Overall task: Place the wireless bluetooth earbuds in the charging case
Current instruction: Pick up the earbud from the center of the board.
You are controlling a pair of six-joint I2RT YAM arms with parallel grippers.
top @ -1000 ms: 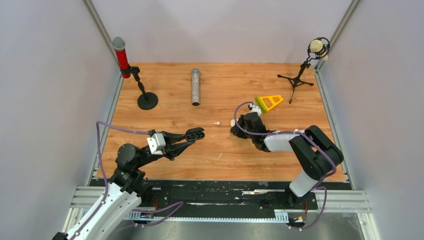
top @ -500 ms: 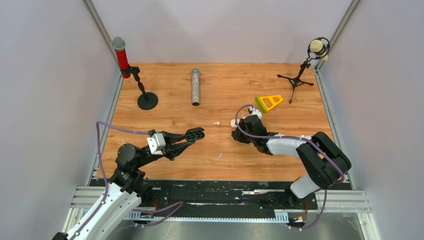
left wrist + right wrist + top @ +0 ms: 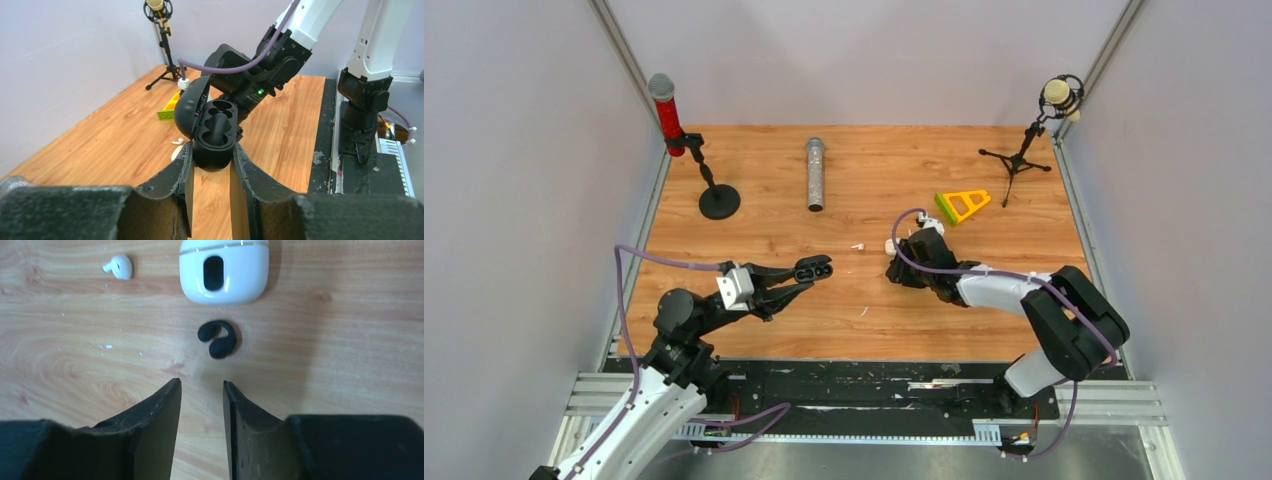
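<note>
Right, my left tool (image 3: 212, 150) is clamped on the lower half of the black charging case (image 3: 215, 132), holding it off the bench (image 3: 325, 365) at the near left with the lid swung open. Both wells face up and I see no bud in them. My right tool (image 3: 201, 385) is low over the bench right of centre, jaws apart with nothing between them. The black earbud (image 3: 217, 338) lies on the wood just off its tips. The white case (image 3: 223, 272) lies just beyond that, and a white earbud (image 3: 119, 266) sits off to the left.

The pick is what worries me most. The black bud is a small curled piece lying flat, slightly right of the line between my jaws. If I come down as I am, one tip may land on it and flick it away, or squeeze it out sideways as I close. It also sits near the white case, so a jaw pushed too far could shove the case or trap the bud against it.

After that, the seating is the risk. The black case is gripped only at its base and tilted, so a bud pressed in off-angle may twist the case in my left tool or pop out of the well. I also must not drop a black bud into the white case.
</note>
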